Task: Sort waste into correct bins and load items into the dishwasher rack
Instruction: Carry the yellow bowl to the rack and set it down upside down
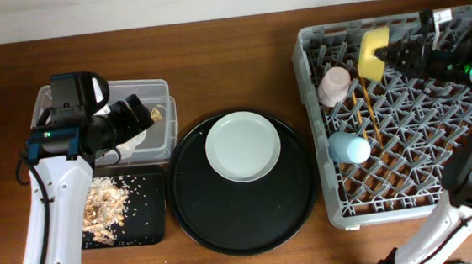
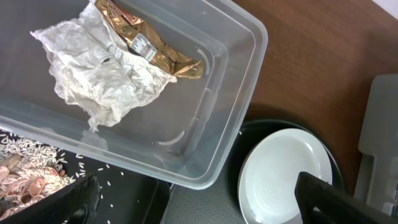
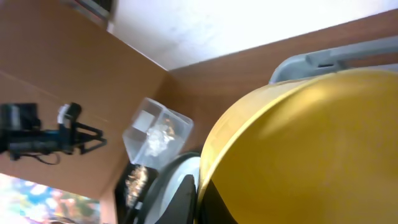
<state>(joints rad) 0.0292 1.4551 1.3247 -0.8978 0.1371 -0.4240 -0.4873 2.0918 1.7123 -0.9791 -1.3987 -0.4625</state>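
We see the left gripper (image 1: 140, 114) hanging over the clear box (image 2: 249, 37) with its 2 fingers spread wide and nothing between them. The crumpled tissue (image 2: 106, 81) and the gold wrapper (image 2: 155, 50) lie inside the box just beneath it, touching each other. The right gripper (image 1: 394, 54) is clenched on the yellow bowl (image 1: 372, 54), which stands on edge near the far side of the rack (image 1: 318, 142), just beside the pink cup (image 1: 334, 85), and fills the lower right part of the right wrist view.
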